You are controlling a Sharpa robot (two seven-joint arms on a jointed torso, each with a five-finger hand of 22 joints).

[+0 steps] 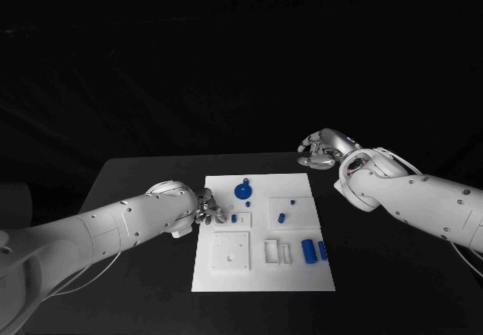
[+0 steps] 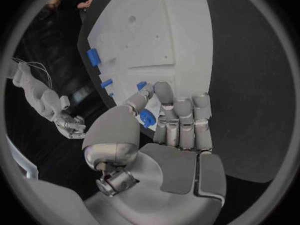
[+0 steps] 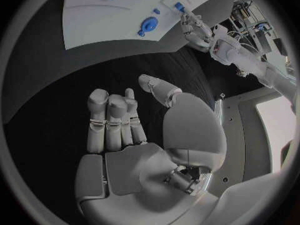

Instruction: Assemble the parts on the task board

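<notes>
Seven blue parts (image 1: 309, 250) show on one task board (image 1: 302, 279).

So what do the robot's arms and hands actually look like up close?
Both arms are thick, smooth white shells with small dark screw dots; a thin pale cable loops beside each. The left hand and right hand are silver-grey metal with segmented, rounded fingers, flat grey palm pads and a bulbous, polished thumb base, with bare metal parts at the wrist. The right hand looks small and shiny from above.

The scene was dim, the background black, while the white task board (image 1: 264, 276) stood out brightly. Wrist views bent straight edges strongly inside dark circular frames.
</notes>
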